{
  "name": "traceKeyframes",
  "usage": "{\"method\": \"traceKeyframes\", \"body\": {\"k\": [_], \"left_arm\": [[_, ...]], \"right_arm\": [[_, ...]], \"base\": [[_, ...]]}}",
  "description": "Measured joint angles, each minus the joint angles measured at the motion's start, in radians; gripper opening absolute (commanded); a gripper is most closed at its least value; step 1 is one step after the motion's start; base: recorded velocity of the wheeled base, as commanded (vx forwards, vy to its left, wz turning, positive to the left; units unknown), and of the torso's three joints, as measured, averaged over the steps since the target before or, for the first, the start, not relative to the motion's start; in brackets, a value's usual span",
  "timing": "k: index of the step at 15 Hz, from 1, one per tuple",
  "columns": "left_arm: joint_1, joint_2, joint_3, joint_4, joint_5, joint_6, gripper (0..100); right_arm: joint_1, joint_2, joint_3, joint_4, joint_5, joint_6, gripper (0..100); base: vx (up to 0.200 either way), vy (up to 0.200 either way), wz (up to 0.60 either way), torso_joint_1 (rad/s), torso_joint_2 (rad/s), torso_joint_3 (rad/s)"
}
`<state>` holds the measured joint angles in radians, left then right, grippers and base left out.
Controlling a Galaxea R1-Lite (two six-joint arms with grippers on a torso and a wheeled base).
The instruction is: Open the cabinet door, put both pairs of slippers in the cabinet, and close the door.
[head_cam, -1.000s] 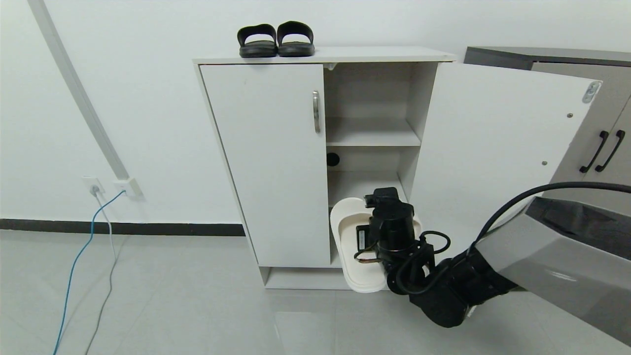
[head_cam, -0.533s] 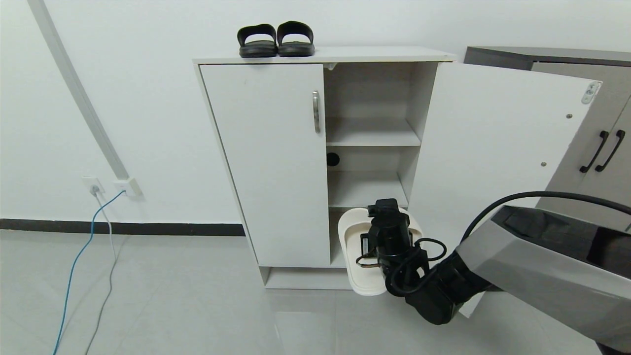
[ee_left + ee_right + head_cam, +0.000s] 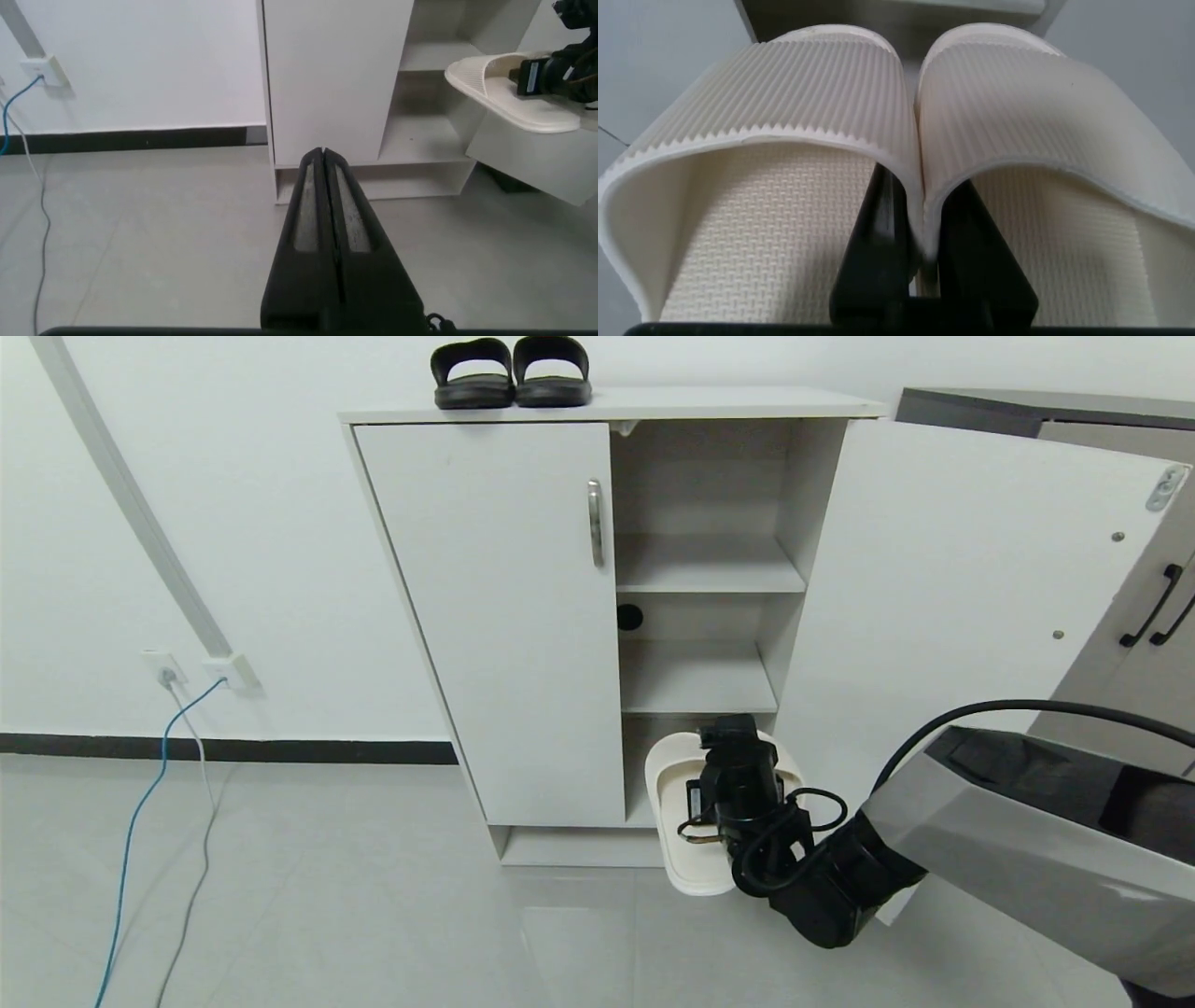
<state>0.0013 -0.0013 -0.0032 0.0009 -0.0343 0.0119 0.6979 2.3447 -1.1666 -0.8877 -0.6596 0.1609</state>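
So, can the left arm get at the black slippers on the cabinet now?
Probably yes: the black slippers lie uncovered on the cabinet top, and the left gripper is shut and empty, though held low.

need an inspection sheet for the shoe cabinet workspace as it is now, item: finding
Surface: grey tiled floor, with the cabinet standing on it against the wall.
Job's things: white cabinet, right door open, left door shut; black slippers on its top; white slippers held in the air in front of the cabinet.
Clutter: nothing seen.
Grippers: right gripper shut on the white slippers, pinching their inner strap edges together; left gripper shut, empty, above the floor.
Cables: blue cable and grey cable run from wall sockets down onto the floor.
Surroundings: white wall; grey cabinet behind the open door.
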Motion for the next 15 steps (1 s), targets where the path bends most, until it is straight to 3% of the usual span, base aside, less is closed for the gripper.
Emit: {"method": "traceKeyframes", "body": {"k": [2, 7, 15], "left_arm": [[0.0, 0.0, 0.0, 0.0, 0.0, 0.0, 0], [0.0, 0.0, 0.0, 0.0, 0.0, -0.001, 0], [0.0, 0.0, 0.0, -0.001, 0.001, -0.001, 0]], "right_arm": [[0.0, 0.005, -0.002, -0.015, -0.018, -0.005, 0], [0.002, 0.067, -0.013, -0.34, -0.049, -0.187, 0], [0.013, 0.07, -0.009, -0.429, -0.04, -0.225, 0]], "base": [[0.0, 0.0, 0.0, 0.002, 0.0, -0.195], [0.0, 0.0, 0.0, -0.002, 0.0, -0.198], [0.025, 0.0, 0.0, -0.001, 0.0, -0.026]]}}
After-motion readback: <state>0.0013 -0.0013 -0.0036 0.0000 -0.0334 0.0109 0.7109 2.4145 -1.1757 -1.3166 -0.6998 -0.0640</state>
